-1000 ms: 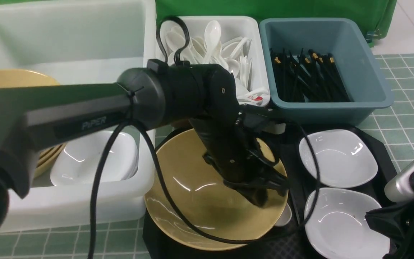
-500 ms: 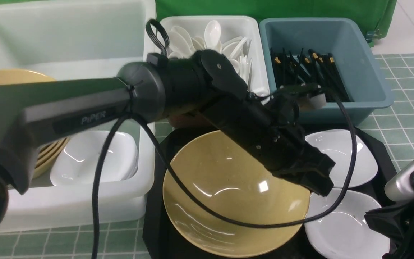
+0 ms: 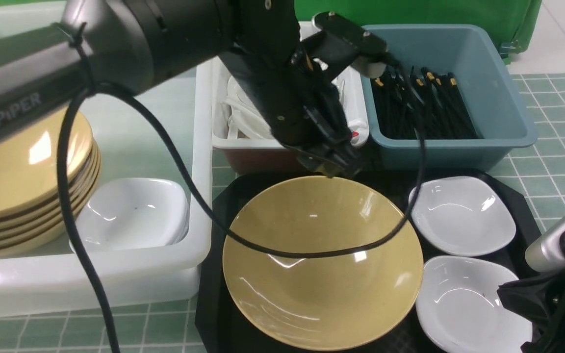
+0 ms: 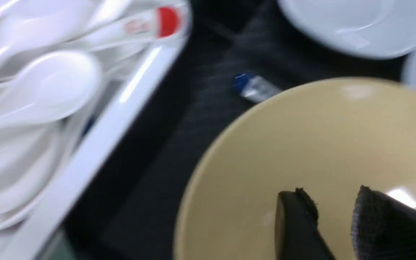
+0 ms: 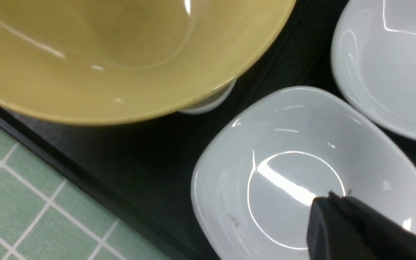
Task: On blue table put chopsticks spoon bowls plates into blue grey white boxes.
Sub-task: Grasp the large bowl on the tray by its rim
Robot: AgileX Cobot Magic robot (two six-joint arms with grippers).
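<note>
A tan bowl (image 3: 321, 260) sits on the black tray, and my left gripper (image 4: 332, 195) hovers over its far rim, open with nothing between the fingers. A spoon's blue handle tip (image 4: 246, 81) pokes out from under that rim; its white scoop (image 5: 208, 103) shows under the near side. Two white plates (image 3: 461, 215) (image 3: 469, 304) lie right of the bowl. My right gripper (image 5: 332, 196) is shut above the nearer plate (image 5: 302, 173). Black chopsticks (image 3: 424, 108) fill the blue-grey box (image 3: 459, 142). The white box (image 3: 263, 142) holds spoons. The large tub (image 3: 115, 274) holds stacked bowls (image 3: 22, 181) and a plate (image 3: 133, 213).
The black tray (image 3: 214, 294) lies on the blue table (image 3: 557, 166) in front of the boxes. The left arm's cable (image 3: 312, 252) loops across the bowl. A green backdrop stands behind the boxes.
My left gripper swung from the bowl's right rim back to its far rim and its jaws parted. The arm rose, uncovering the stacked bowls. The bowl slid right early on, then stayed.
</note>
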